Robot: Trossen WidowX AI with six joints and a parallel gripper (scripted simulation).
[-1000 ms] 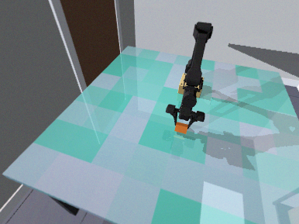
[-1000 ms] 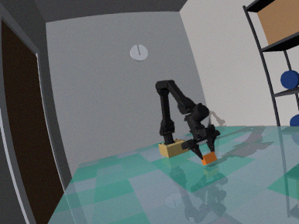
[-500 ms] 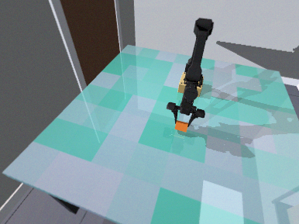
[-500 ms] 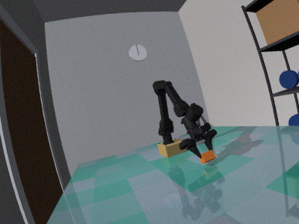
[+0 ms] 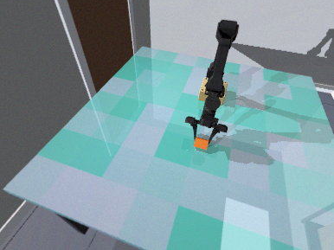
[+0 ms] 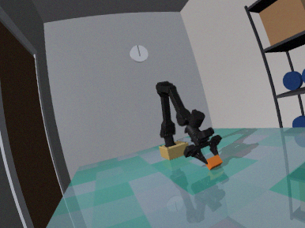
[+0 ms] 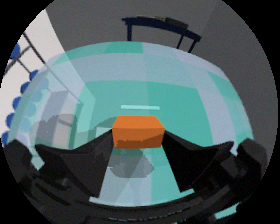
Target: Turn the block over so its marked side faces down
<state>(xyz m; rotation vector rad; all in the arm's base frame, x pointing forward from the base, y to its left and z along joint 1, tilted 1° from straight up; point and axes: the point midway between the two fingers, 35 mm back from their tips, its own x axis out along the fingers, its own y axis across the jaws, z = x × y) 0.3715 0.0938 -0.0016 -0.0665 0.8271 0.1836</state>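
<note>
An orange block (image 5: 201, 144) (image 6: 213, 162) (image 7: 138, 132) sits between the two black fingers of my gripper (image 5: 202, 137) (image 6: 210, 159) (image 7: 139, 140). The gripper is shut on the block and holds it tilted, a little above the teal and grey checkered table (image 5: 130, 125) (image 6: 130, 181). In the wrist view the block fills the gap between the fingertips, and its shadow lies on the table below it. No marked side of the block shows in any view.
The arm's tan base (image 5: 213, 91) (image 6: 171, 151) stands on the table behind the block. A black shelf rack (image 6: 272, 82) with a cardboard box (image 6: 285, 16) and blue balls stands at the right. A dark doorway (image 5: 95, 25) is at the left.
</note>
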